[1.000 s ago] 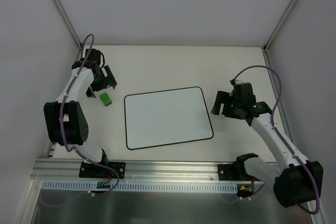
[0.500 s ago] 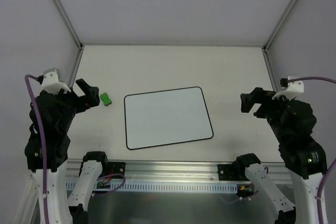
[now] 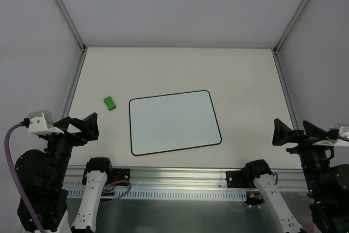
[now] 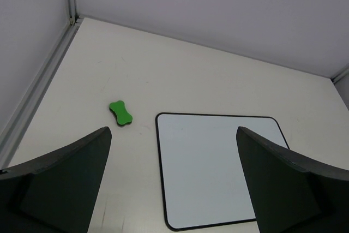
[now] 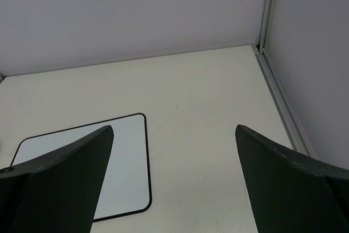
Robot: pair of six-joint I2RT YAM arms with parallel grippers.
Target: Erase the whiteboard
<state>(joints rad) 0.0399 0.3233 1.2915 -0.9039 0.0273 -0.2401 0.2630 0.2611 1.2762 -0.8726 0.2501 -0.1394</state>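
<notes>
The whiteboard (image 3: 174, 123) lies flat in the middle of the table, blank white with a thin black border. It also shows in the left wrist view (image 4: 218, 167) and partly in the right wrist view (image 5: 128, 173). A small green eraser (image 3: 109, 102) lies on the table just left of the board's far left corner and shows in the left wrist view (image 4: 120, 113). My left gripper (image 3: 84, 126) is open and empty, raised high near the front left (image 4: 173, 135). My right gripper (image 3: 292, 132) is open and empty, raised high near the front right (image 5: 173, 129).
Pale walls and metal frame posts (image 3: 64, 9) enclose the table on three sides. An aluminium rail (image 3: 174, 177) with the arm bases runs along the near edge. A frame rail (image 5: 281, 102) borders the table's right side.
Both arms have pulled back from the table and risen toward the near edge. The left gripper has left the eraser's side. The board and eraser have not moved.
</notes>
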